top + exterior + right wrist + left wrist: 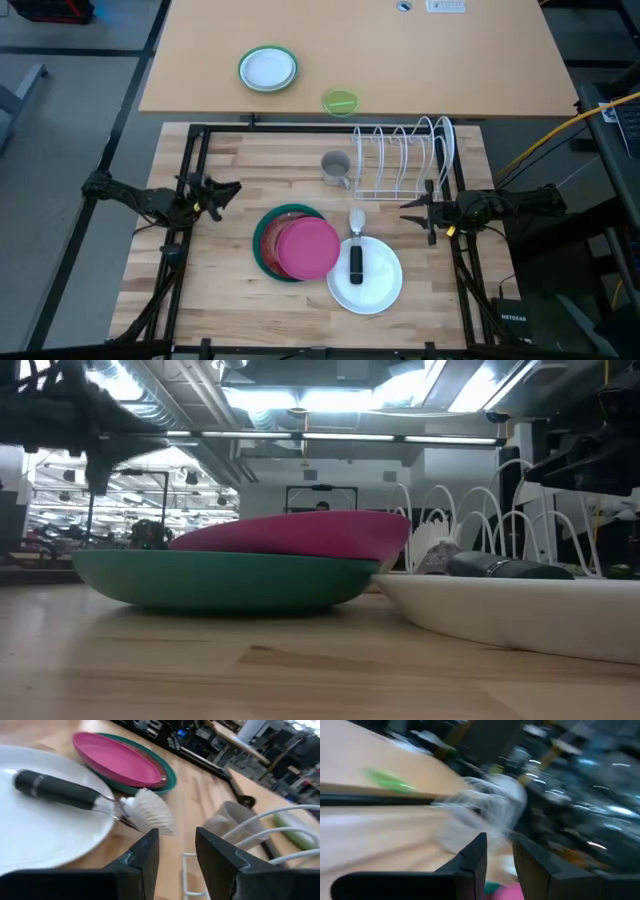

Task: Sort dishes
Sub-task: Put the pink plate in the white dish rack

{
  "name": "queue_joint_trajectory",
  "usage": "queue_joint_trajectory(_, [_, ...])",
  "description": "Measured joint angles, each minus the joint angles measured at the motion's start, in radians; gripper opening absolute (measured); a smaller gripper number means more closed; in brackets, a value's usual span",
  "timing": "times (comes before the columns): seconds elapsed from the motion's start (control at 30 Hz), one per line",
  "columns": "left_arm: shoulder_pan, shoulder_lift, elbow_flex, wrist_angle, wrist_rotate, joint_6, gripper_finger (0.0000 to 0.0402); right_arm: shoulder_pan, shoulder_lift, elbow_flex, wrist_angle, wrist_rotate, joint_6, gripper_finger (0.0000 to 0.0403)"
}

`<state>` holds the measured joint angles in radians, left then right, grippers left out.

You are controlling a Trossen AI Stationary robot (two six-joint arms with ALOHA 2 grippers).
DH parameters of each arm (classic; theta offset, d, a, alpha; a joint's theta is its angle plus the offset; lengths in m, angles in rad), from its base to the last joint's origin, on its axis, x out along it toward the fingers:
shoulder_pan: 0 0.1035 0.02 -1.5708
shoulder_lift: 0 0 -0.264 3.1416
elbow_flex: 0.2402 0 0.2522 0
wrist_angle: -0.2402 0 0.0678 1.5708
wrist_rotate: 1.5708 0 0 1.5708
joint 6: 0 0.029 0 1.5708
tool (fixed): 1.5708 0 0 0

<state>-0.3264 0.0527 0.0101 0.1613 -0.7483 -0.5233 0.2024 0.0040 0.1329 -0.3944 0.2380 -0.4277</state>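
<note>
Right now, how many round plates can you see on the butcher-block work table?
5: a pink plate stacked on a reddish one and a larger teal-green plate, a plain white plate beside them, and one standing in the rack. Another may hide between the stacked three.

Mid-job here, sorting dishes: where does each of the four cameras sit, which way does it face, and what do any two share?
High view: overhead, straight down on the table; left gripper and right gripper flank the pink plate.
Low view: tabletop height, level across the teal-green plate into the room; arms show dimly above.
Left wrist view: past its own open fingers, blurred, toward the rack.
Right wrist view: past its own open fingers at the brush on the white plate.
Shared: the high and right wrist views both show the pink plate.
</note>
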Motion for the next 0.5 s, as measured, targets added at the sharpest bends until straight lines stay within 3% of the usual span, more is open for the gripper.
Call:
queue_joint_trajectory(0.1, [-0.002, 0.073, 0.000, 0.131, 0.148, -0.014, 0.0084, 0.000, 0.000, 0.000, 0.005, 0.041, 0.000, 0.0131])
queue_joint_trajectory(0.27, [-0.002, 0.276, 0.001, 0.289, 0.253, 0.001, 0.0084, 0.000, 0.000, 0.000, 0.008, 0.063, 0.001, 0.0131])
queue_joint_trajectory(0.5, [-0.001, 0.665, 0.165, 0.309, 0.416, 0.018, 0.0084, 0.000, 0.000, 0.000, 0.021, 0.065, 0.001, 0.0131])
